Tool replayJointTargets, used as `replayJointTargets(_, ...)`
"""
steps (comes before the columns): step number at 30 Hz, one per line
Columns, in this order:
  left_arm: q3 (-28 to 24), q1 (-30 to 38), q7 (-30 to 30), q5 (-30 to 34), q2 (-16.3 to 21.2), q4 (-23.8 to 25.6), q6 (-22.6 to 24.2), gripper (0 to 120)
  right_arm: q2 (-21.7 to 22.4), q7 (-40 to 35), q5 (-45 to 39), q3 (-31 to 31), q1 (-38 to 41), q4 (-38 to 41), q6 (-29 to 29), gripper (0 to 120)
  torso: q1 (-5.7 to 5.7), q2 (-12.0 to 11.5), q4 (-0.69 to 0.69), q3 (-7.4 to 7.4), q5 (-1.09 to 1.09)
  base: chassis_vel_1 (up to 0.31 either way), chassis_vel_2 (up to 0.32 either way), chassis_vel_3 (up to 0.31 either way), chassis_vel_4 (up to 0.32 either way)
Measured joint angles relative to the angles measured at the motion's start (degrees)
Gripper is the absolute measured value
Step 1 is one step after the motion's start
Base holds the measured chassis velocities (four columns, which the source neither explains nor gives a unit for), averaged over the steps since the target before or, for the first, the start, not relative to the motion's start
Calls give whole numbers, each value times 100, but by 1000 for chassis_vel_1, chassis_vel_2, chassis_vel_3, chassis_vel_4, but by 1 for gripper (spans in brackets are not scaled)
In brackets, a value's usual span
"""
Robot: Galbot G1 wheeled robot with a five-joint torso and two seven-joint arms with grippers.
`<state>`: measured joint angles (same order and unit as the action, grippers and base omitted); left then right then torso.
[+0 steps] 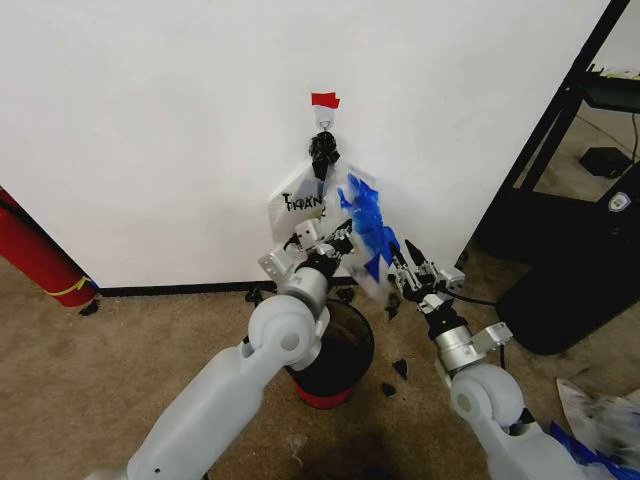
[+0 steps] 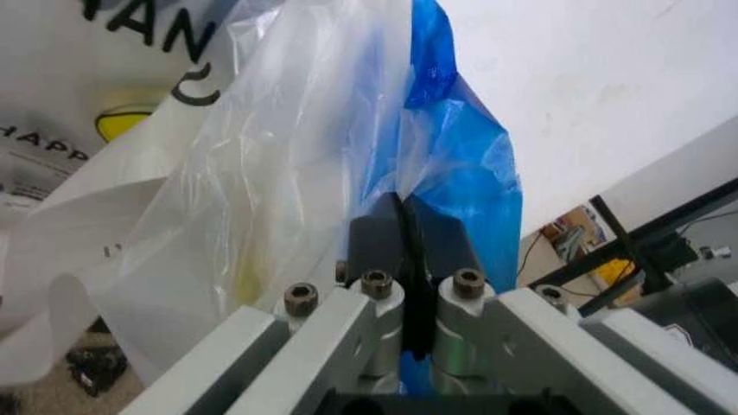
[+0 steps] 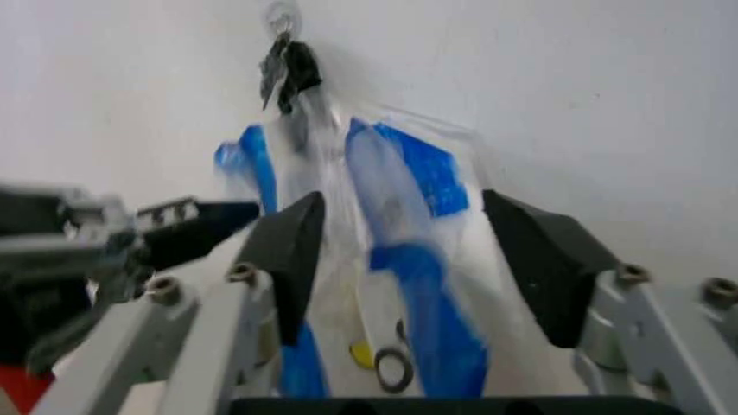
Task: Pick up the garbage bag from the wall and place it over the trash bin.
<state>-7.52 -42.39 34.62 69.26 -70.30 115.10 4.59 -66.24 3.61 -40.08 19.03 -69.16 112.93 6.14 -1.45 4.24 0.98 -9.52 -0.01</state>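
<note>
The garbage bag (image 1: 366,226), clear crinkly plastic with blue patches, hangs against the white wall (image 1: 150,130) below a small hook (image 1: 324,119) and a red tape strip (image 1: 324,100). My left gripper (image 1: 343,239) is shut on the bag's plastic (image 2: 300,173); in the left wrist view its black pads (image 2: 375,238) are pressed together on a fold. Just right of the bag, my right gripper (image 1: 401,263) is open, and the blue-patched plastic (image 3: 403,173) sits between and beyond its fingers (image 3: 289,246). The dark trash bin (image 1: 350,352) with a red base stands below, partly hidden by my left arm.
A black knot (image 1: 322,150) ties other printed bags (image 1: 298,202) to the hook. A red cylinder with a yellow band (image 1: 38,258) leans at the left. A black rack (image 1: 560,150) and a dark base (image 1: 580,290) stand at the right. Black scraps (image 1: 396,370) lie on the carpet.
</note>
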Motion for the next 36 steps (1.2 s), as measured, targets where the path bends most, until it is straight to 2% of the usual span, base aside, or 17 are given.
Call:
replayJointTargets(2,3,-5,-10,9,5,-6,3,0,7,-40,-45,-21,100,-35,-25,61,0,0,0,0,1,0,0,0,0)
replayJointTargets(4,3,-8,-23,19,4,-17,8,0,36,-110,-34,-67,339,-160,-67,69,0,0,0,0,0,0,0,0,0)
replayJointTargets(8,1,-10,-22,22,-14,-12,12,0,272,-117,723,-291,758,-555,-86,88,0,0,-1,0,1,0,0,0,0)
replayJointTargets(11,2,-13,-20,22,-18,1,13,0,433,32,1108,-357,820,-635,-46,95,-1,0,-1,0,1,0,0,0,0)
replayJointTargets(14,35,-40,-17,23,-8,19,15,0,600,229,1504,-353,755,-638,-21,100,0,0,1,0,1,0,0,0,0)
replayJointTargets(20,76,-91,-19,33,15,24,18,0,686,260,1867,-392,762,-803,13,100,0,0,1,0,1,0,0,0,0)
replayJointTargets(23,75,-101,-20,39,11,23,19,0,702,250,1994,-451,838,-877,17,98,0,0,1,0,1,0,0,0,0)
replayJointTargets(26,36,-108,-20,44,8,21,20,0,744,216,2200,-693,1073,-1080,16,90,0,0,0,0,0,0,0,0,0)
replayJointTargets(36,31,-117,9,53,-6,52,23,0,682,142,2489,-1085,1397,-1410,-66,50,-1,0,1,0,0,0,0,0,0)
